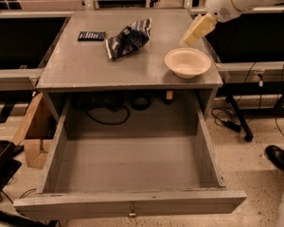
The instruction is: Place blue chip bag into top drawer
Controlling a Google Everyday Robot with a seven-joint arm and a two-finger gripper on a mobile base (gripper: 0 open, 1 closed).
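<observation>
The blue chip bag [128, 38], crumpled dark navy foil with white lettering, lies on the grey table top [85, 65] toward the back centre. The top drawer [130, 205] is pulled fully out below the table, its grey inside bare but for a black cable and small dark items at the back, and a small metal knob on its front. My gripper [190, 38], with pale yellowish fingers on a white arm, hangs above the table's back right part, to the right of the bag and just behind the bowl. It holds nothing that I can see.
A cream bowl [187, 62] stands on the table's right side. A small flat dark packet [91, 35] lies at the back left. A cardboard box [34, 131] sits on the floor at left. A person's shoe [279, 158] is at right. Cables run under the table.
</observation>
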